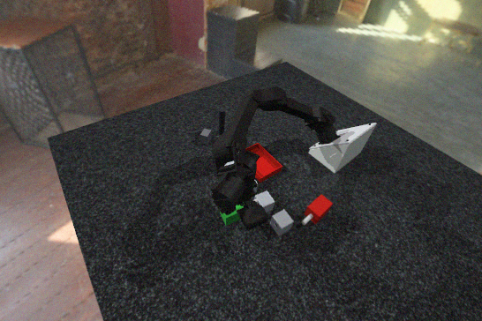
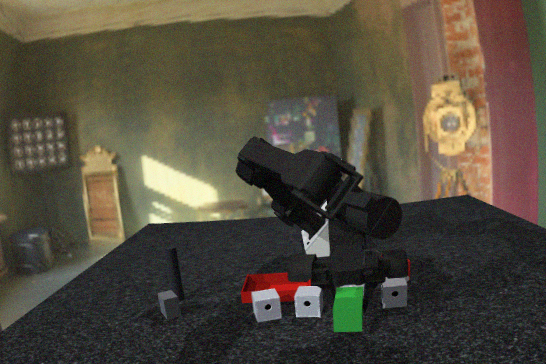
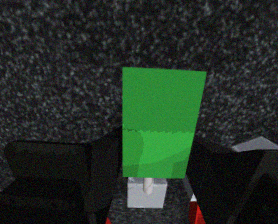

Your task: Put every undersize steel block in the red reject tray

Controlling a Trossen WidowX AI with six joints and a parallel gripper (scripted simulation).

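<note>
My gripper (image 1: 241, 211) (image 2: 348, 278) (image 3: 150, 129) is shut on the green gauge (image 1: 230, 215) (image 2: 348, 310) (image 3: 159, 105), low over the table. In the wrist view its pale pin points at a steel block (image 3: 146, 201), the third from the left in the exterior view. The pin's tip overlaps the block in view; I cannot tell whether it has entered the hole. Two blocks (image 2: 267, 306) (image 2: 307, 303) stand left of the gauge and one block (image 2: 394, 295) (image 1: 282, 223) stands right. The red tray (image 1: 268, 167) (image 2: 246, 297) lies behind the row, with no block visible in its uncovered part.
A red gauge (image 1: 319, 208) with a white pin lies beyond the right end of the row. A small grey block (image 1: 206, 134) (image 2: 169, 304) stands near a black post (image 1: 222, 122) (image 2: 175, 274). A white wedge-shaped stand (image 1: 339, 155) (image 2: 318, 244) is by the arm's base.
</note>
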